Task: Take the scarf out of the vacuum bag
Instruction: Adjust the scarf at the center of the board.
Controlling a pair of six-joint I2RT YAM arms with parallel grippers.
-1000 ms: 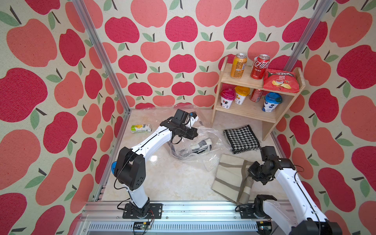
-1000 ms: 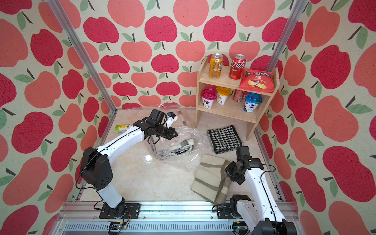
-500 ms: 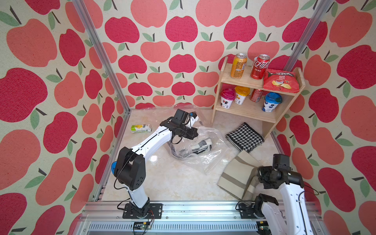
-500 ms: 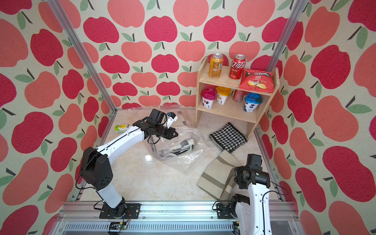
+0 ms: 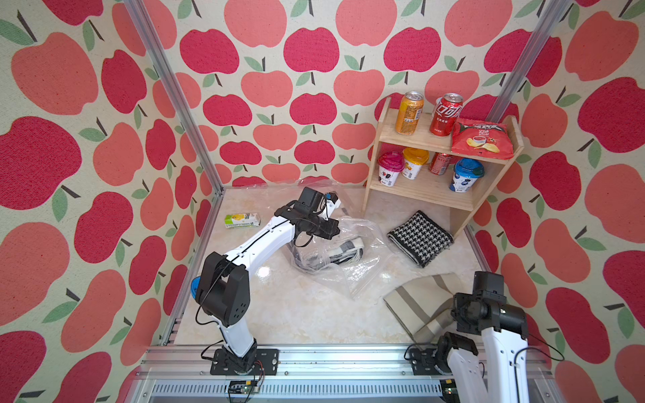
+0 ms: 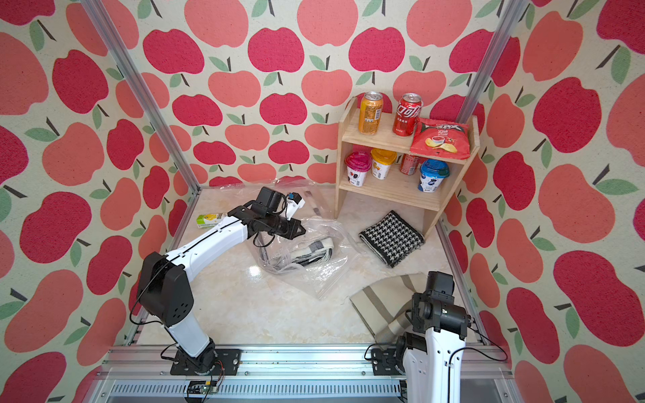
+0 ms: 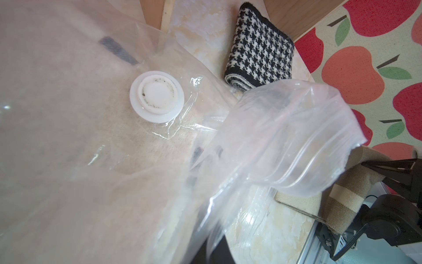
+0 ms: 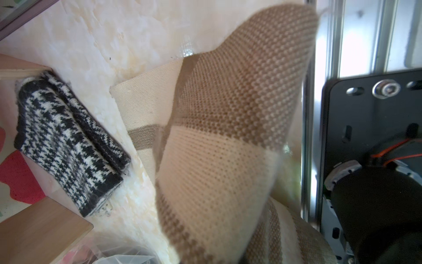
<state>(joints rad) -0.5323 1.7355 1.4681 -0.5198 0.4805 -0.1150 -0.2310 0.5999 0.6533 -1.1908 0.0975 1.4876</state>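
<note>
**Striped scarf out of the bag, both pincers gripping**

On my counter (image 5: 296, 307) the vacuum bag (image 5: 363, 279) lies crumpled mid-counter, and my left pincer (image 5: 330, 232) is clamped on its plastic at the back. The beige striped scarf (image 5: 419, 303) lies outside it by the front right corner, one end pinched in my right pincer (image 7: 374, 165). A houndstooth scarf (image 5: 420, 239) sits near the right edge. A checked scarf (image 5: 343, 249) lies inside the bag.
</note>
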